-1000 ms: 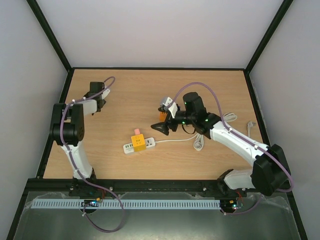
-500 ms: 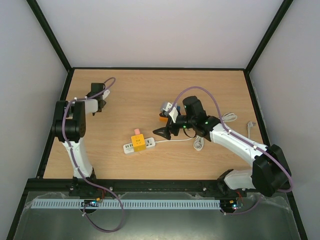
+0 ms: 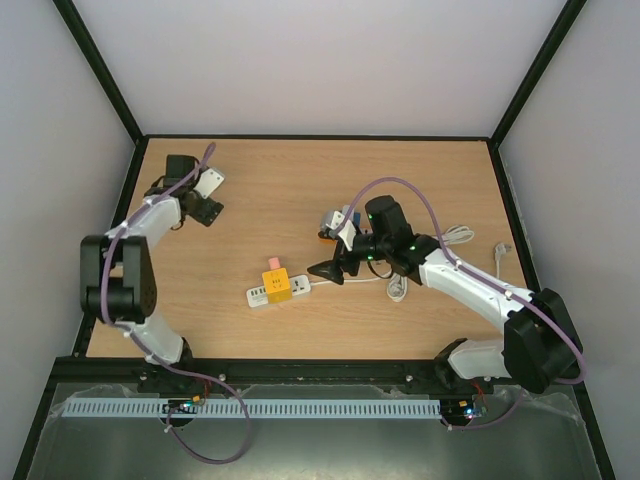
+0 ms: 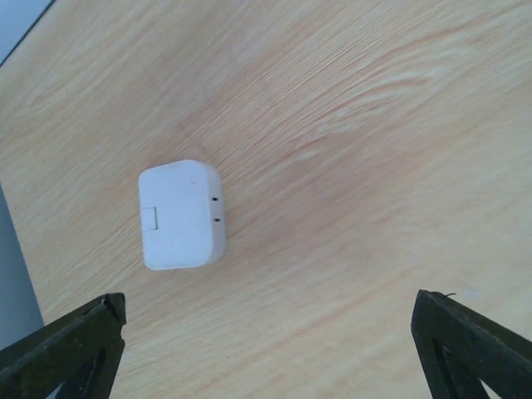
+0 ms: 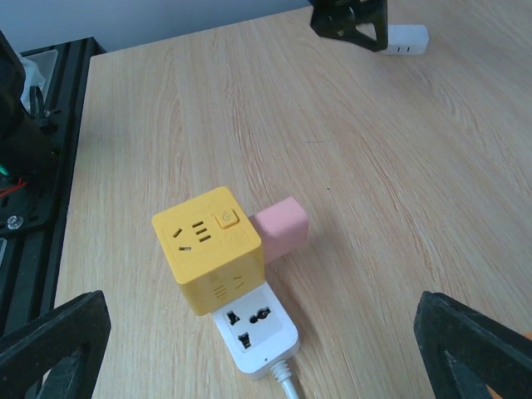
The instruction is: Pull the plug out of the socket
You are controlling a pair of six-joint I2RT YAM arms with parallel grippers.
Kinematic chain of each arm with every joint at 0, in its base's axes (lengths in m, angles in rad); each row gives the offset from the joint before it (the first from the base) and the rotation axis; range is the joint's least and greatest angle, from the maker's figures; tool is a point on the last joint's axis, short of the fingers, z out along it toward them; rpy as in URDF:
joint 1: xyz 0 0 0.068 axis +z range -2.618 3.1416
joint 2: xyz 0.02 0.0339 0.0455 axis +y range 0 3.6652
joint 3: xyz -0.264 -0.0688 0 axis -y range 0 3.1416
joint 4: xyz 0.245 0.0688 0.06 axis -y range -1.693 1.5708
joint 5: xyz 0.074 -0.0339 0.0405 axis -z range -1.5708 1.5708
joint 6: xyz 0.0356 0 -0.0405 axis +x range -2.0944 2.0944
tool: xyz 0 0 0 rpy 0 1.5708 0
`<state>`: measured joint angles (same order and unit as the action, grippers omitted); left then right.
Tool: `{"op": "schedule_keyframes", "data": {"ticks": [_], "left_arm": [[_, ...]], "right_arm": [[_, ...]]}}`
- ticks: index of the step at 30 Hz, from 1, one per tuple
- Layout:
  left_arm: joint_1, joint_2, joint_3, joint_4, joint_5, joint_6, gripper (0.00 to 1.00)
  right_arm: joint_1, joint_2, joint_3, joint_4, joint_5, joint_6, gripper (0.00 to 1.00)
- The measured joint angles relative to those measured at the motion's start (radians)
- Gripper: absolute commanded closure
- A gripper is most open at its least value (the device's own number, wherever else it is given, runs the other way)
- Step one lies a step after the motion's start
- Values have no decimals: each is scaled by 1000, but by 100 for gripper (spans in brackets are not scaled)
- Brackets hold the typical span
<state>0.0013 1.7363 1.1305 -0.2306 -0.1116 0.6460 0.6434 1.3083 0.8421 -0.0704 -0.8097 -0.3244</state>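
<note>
Far out on the left, our left hand [image 3: 207,211] hangs just above the wooden surface [image 3: 270,200]. Its fingers [image 4: 71,349] are spread wide and hold nothing. A small white adapter [image 4: 181,214] lies flat on the surface ahead of this hand, nearer its left finger and touching neither.

Moving right, we come to the task's things, well apart from the left hand and just ahead of the right one. A white power strip [image 5: 253,328] lies on the surface, and a yellow cube socket [image 5: 212,249] sits on top of it. The pink plug [image 5: 281,229] is seated in the side of the cube and sticks out level. In the right wrist view that side is on the right. Nothing grips the plug.

Our right hand [image 3: 325,270] points at this stack from the right, low over the surface. Its fingers [image 5: 54,341] are wide apart and empty, and the cube and strip lie in the gap ahead of them, untouched. A white cable [image 3: 345,282] runs from the strip back under this hand. Beyond the right arm, more white cord lies looped [image 3: 458,237] on the surface.
</note>
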Motion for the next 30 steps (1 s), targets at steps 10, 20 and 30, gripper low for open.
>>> {"op": "schedule_keyframes", "data": {"ticks": [10, 20, 30], "left_arm": [[-5, -327, -31, -345, 470, 54, 0], [-172, -465, -124, -448, 629, 18, 8], [-241, -472, -288, -455, 562, 132, 40]], "right_arm": [[2, 0, -49, 30, -11, -10, 2], [5, 22, -55, 11, -57, -100, 2], [48, 61, -56, -24, -29, -131, 7]]}}
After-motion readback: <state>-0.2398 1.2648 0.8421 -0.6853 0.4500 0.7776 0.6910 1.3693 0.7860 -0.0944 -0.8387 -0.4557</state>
